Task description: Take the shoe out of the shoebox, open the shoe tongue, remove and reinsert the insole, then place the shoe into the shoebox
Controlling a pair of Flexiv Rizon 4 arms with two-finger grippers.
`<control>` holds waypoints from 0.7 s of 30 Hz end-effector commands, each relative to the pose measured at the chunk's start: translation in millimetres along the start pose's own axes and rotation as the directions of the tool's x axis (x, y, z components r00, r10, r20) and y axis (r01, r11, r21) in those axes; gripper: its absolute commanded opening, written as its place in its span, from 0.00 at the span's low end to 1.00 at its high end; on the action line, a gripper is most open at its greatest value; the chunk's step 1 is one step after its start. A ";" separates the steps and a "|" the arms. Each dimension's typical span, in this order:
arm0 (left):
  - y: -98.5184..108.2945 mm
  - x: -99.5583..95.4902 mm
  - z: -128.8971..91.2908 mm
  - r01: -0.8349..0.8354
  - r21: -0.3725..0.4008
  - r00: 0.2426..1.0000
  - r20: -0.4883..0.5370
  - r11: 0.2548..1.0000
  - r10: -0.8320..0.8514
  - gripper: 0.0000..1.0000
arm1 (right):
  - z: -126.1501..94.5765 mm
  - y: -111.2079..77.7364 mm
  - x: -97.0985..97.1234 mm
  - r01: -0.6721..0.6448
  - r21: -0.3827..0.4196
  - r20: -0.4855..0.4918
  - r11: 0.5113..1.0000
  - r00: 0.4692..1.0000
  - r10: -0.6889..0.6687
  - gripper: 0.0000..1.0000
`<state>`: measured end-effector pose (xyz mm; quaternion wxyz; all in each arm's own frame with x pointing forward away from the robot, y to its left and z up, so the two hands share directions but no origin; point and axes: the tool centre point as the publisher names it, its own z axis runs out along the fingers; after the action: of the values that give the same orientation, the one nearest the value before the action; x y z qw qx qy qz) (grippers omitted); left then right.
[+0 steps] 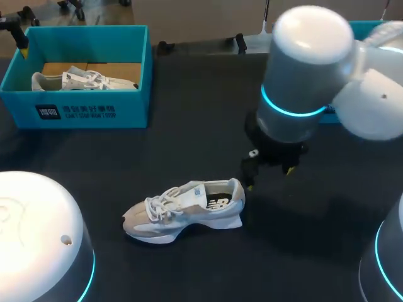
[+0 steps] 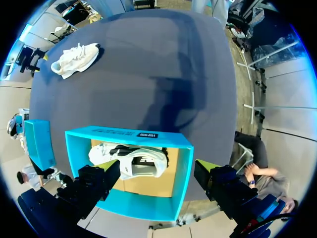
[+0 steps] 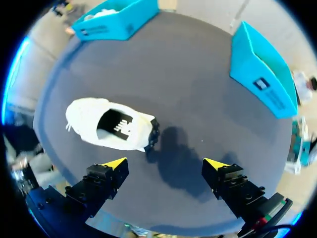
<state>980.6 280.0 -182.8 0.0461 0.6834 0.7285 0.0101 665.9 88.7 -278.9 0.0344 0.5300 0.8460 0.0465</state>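
"White shoe (image 1: pixel 184 211) lies toward the table's (image 1: pixel 189 138) near edge; right claw (image 1: pixel 269 177) hangs open beside it."

"Left claw (image 2: pixel 154 168) gapes over the box (image 2: pixel 181 163); an off-centre pinch might tip that shoe."

Dark grey table (image 1: pixel 201 126), matte surface. One further teal box (image 3: pixel 262 74) stands near its right edge.

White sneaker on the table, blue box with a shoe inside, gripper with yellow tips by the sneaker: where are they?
White sneaker (image 1: pixel 182 211): head view, middle of its side.
Blue shoebox (image 1: pixel 129 110): head view, front wall.
Right gripper (image 3: pixel 165 163): right wrist view, midway between its yellow tips.
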 end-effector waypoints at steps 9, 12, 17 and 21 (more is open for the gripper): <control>-0.9 0.2 -0.3 -0.001 -0.002 1.000 -0.002 1.000 0.001 1.00 | 0.0 -10.6 -15.0 0.224 -0.124 -0.351 0.967 0.901 -0.254 1.00; -0.9 0.2 -0.3 -0.001 -0.002 1.000 -0.002 1.000 0.001 1.00 | -0.3 -14.0 -28.1 0.238 -0.258 -0.416 0.936 0.847 -0.330 1.00; -0.9 0.2 -0.3 -0.001 -0.002 1.000 -0.002 1.000 0.001 1.00 | -3.5 -18.1 -57.3 0.244 -0.420 -0.446 0.874 0.783 -0.433 1.00; -0.9 0.2 -0.3 -0.001 -0.002 1.000 -0.002 1.000 0.001 1.00 | 0.4 -16.0 -70.7 0.315 -0.548 -0.352 0.775 0.753 -0.556 1.00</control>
<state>980.6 280.1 -182.8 0.0461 0.6834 0.7285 0.0102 692.6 37.0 -275.3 -0.0334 0.3282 0.9280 0.1730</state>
